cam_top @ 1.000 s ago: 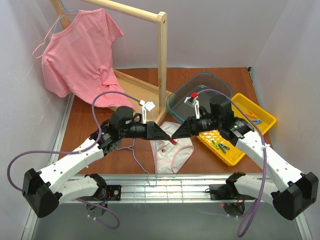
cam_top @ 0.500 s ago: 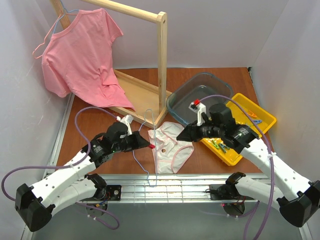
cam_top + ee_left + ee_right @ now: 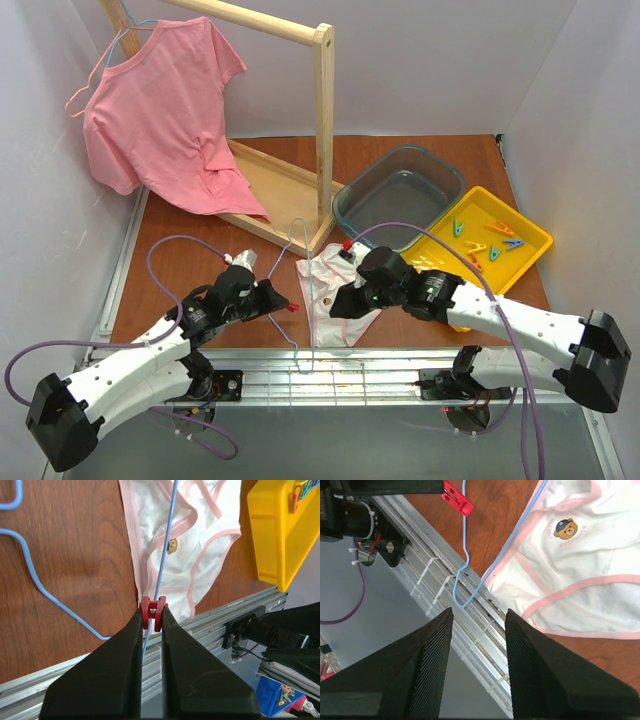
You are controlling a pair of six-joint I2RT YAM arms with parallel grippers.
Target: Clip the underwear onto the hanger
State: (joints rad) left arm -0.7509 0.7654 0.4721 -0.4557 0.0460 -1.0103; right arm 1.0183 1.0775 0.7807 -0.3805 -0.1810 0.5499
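**Ana:** Starting at the left: which step is this?

**Ben:** Still lining up for the clipping, I'd say; the left claw (image 3: 151, 621) is clenched on a red peg (image 3: 152, 611), pinching its tail with the mouth pointing away from the wrist; the peg's mouth is in the air, short of the thin blue wire of the hanger (image 3: 165, 545) and the edge of the underwear (image 3: 192, 540).

**Ana:** Has the peg bitten both wire and cloth?

**Ben:** Neither yet; the wire passes below the peg, not in its mouth, and the pink trim isn't caught there either.

**Ana:** And where do the briefs lie?

**Ben:** Flat on the brown table, under the hanger's long wire, near the front rail, between the two arms.

**Ana:** The right claw (image 3: 480, 612)?

**Ben:** Its fingers stand partly apart with nothing between them; it hovers above the briefs and the hanger's bent corner, touching neither as far as I can see; spare pegs sit further right in the yellow tray (image 3: 535, 238).

**Ana:** Next move?

**Ben:** Probably seat the peg over wire and trim together, then let go; a poor line-up would catch wire alone.
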